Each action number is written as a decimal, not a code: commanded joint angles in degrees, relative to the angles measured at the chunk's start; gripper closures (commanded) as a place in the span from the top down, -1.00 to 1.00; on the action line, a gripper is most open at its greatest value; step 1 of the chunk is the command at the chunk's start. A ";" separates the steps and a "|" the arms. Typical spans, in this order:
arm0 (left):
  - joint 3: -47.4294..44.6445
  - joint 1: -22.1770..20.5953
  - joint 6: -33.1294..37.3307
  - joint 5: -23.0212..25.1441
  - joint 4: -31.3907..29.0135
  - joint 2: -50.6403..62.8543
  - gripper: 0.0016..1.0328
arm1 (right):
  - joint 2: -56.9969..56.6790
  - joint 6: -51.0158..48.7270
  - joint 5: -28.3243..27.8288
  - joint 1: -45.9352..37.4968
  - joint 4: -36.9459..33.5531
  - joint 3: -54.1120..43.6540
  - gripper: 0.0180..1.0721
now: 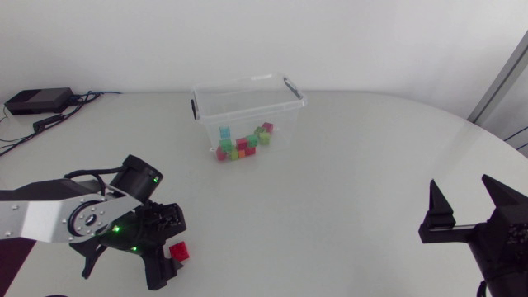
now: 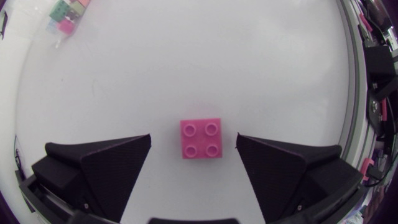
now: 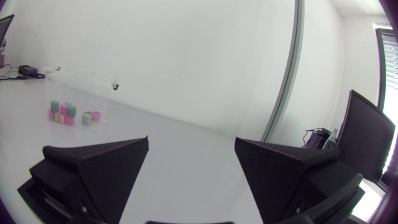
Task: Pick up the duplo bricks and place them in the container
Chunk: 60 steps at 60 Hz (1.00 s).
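- Pink brick (image 2: 201,139): near left on counter (image 2: 186,62), between wide-open fingers of left gripper (image 2: 193,139), untouched.
- Right gripper (image 1: 462,202): near right, fingers spread, empty.
- Container (image 1: 285,111): far centre.
- Step: pre-grasp; next needs closing squarely.

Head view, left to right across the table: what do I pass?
Left arm → loose red brick → clear container with bricks inside → right claw, open.
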 commanded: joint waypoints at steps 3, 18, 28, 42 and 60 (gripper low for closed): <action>-0.16 0.57 0.32 -0.36 0.70 4.01 0.17 | -0.16 1.11 -0.06 0.24 0.52 -1.41 0.90; 3.80 2.86 0.15 0.08 -2.11 -2.23 -0.55 | -0.16 1.11 -0.14 0.32 0.52 -1.41 0.91; 13.20 4.79 -1.52 1.93 -6.42 -5.57 -0.55 | -0.16 1.11 -0.14 0.32 0.52 -1.41 0.90; 31.57 5.40 -7.15 3.69 -7.83 2.61 -0.55 | -0.16 1.11 -0.14 0.41 0.52 -1.50 0.90; 51.88 4.88 -16.29 4.13 -2.20 18.43 -0.54 | -0.16 1.11 -0.41 0.41 0.43 -1.41 0.90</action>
